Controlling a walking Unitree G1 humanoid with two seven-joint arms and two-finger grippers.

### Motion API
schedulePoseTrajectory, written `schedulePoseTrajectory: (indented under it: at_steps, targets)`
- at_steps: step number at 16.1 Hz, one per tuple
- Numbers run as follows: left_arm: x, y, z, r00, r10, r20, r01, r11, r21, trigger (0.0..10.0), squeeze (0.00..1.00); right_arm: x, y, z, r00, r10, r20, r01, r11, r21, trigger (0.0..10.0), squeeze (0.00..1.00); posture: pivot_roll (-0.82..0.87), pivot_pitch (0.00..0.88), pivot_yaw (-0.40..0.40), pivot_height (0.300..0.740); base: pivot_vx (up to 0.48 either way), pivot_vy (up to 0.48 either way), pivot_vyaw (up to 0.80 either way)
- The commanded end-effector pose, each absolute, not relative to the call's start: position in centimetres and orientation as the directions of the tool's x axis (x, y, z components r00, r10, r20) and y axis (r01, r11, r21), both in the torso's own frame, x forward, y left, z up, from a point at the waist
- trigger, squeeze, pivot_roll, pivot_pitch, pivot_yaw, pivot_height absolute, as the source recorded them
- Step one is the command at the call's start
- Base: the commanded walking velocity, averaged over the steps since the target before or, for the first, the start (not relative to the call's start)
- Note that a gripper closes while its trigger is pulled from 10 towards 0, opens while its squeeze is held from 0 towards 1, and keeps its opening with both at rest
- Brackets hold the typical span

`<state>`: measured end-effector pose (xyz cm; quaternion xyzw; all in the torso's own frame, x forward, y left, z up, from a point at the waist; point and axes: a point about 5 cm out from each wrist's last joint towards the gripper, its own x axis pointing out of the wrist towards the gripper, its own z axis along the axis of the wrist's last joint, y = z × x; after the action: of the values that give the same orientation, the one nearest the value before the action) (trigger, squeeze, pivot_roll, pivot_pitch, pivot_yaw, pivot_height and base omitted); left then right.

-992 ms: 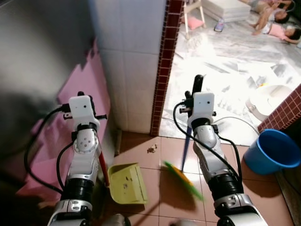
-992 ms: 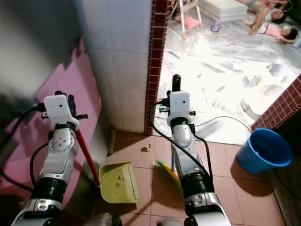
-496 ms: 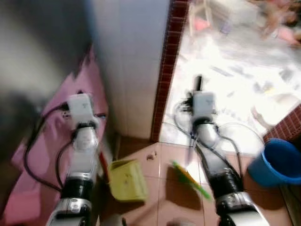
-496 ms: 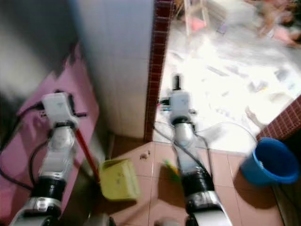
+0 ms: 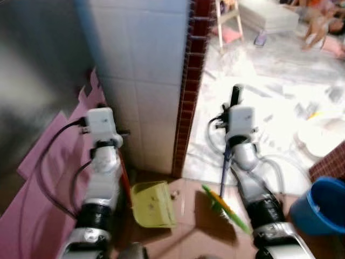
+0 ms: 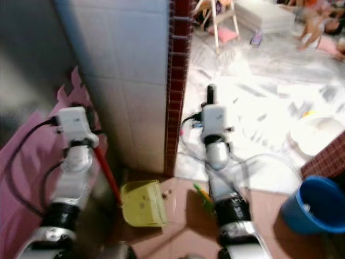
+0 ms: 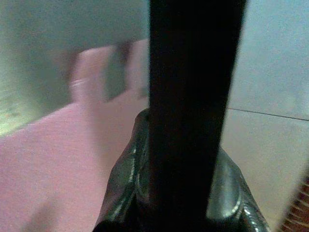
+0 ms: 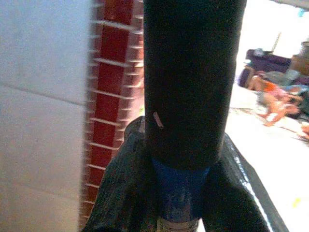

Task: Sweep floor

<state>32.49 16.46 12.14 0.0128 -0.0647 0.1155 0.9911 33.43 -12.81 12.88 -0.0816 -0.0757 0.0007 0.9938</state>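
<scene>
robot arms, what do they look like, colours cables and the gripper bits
Both arms are silver with black collars near the base. Each wrist carries a white boxy camera housing, left and right, and black cables loop alongside. The gripper fingers are glossy black.

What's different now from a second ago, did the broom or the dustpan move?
Mostly the camera shifted, so the whole scene slid. The green broom head sits about as far from the yellow dustpan as before, and the debris now lies right at the dustpan's lip. Unchanged: the right pincer grips the broom handle, the left pincer grips the dustpan handle, and the blue bucket stands to the right.
</scene>
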Motion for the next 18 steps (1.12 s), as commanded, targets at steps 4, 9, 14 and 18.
schedulePoseTrajectory:
  at_steps: [4, 9, 14, 18]
  targets:
    - [32.7, 16.0, 13.6, 0.958, 0.203, 0.204, -0.216, 0.975, 0.044, 10.0, 0.0, 33.5, -12.7, 13.9, 0.98, 0.023, 0.199, 0.002, 0.992, -0.124, 10.0, 0.0, 0.0, 0.035, 0.007, 0.74, 0.0, 0.0, 0.0]
    - [32.9, 15.0, 13.6, 0.963, 0.161, 0.218, -0.177, 0.982, 0.059, 10.0, 0.0, 33.5, -12.6, 14.1, 0.977, 0.036, 0.208, -0.012, 0.993, -0.114, 10.0, 0.0, -0.01, 0.045, 0.004, 0.74, 0.0, 0.0, 0.0]
    - [33.6, 13.0, 13.2, 0.973, 0.068, 0.222, -0.092, 0.991, 0.101, 10.0, 0.0, 34.4, -12.8, 16.1, 0.962, 0.056, 0.267, -0.034, 0.996, -0.085, 10.0, 0.0, -0.03, 0.074, 0.013, 0.74, 0.0, 0.0, 0.0]
    - [34.0, 11.6, 13.3, 0.978, 0.024, 0.208, -0.043, 0.996, 0.084, 10.0, 0.0, 33.9, -9.8, 22.8, 0.821, 0.301, 0.484, -0.278, 0.953, -0.121, 10.0, 0.0, -0.04, 0.131, 0.04, 0.74, 0.0, 0.0, 0.0]
